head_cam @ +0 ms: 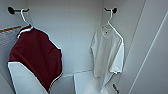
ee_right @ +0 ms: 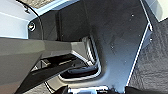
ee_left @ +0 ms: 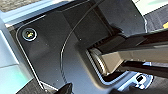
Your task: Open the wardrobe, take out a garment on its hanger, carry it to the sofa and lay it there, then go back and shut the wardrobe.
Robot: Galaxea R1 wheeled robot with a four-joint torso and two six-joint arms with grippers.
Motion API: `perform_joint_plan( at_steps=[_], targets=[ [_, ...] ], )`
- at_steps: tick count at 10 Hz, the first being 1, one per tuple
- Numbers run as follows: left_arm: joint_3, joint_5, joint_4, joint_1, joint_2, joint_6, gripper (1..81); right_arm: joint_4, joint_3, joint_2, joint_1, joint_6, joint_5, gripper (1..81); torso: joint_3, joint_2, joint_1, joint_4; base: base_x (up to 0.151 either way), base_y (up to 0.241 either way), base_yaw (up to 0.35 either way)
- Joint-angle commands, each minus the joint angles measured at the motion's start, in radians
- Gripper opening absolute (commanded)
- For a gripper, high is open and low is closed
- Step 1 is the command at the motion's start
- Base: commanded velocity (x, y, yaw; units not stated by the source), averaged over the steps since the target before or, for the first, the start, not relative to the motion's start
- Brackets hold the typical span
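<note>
The wardrobe [head_cam: 75, 37] stands open right in front of me in the head view, white inside. On its right side hangs the garment [head_cam: 107, 52], a plain white short-sleeved T-shirt. It is on the slim white hanger [head_cam: 111, 23], whose hook sits over a black peg [head_cam: 113, 10] on the right wall. The shirt hangs straight down and nothing touches it. Both wrist views look down along my own dark body plate.
A maroon jacket with white sleeves [head_cam: 35, 57] hangs from a second black peg [head_cam: 11, 10] on the left side. A white ledge [head_cam: 83, 80] lies at the bottom under the shirt. The open white door [head_cam: 152, 50] stands at the right. Dark carpet [ee_right: 155, 65] covers the floor.
</note>
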Motion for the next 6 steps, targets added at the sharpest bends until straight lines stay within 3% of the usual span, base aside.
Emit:
perform_joint_plan(
  at_steps=[1,3,5,6],
  targets=[
    [0.008,0.038,-0.062,-0.072,-0.003,0.015,81.1,-0.006,0.009,0.009,0.034,-0.002,-0.055,81.1,0.000,0.000,0.000,-0.086,0.000,0.000,0.000],
    [0.013,0.045,-0.054,-0.086,0.007,0.013,81.1,-0.006,0.008,0.009,0.034,-0.002,-0.055,81.1,0.000,0.000,0.000,-0.149,0.000,0.000,0.000],
    [0.025,0.047,-0.050,-0.107,0.007,0.015,81.1,-0.007,0.006,0.009,0.034,-0.002,-0.055,81.1,0.000,0.000,0.000,-0.125,0.000,0.000,0.000],
    [0.057,0.047,-0.048,-0.118,-0.007,0.018,81.1,-0.007,0.008,0.007,0.034,-0.002,-0.053,81.1,0.000,0.000,0.000,-0.148,0.000,0.000,0.000]
  ],
)
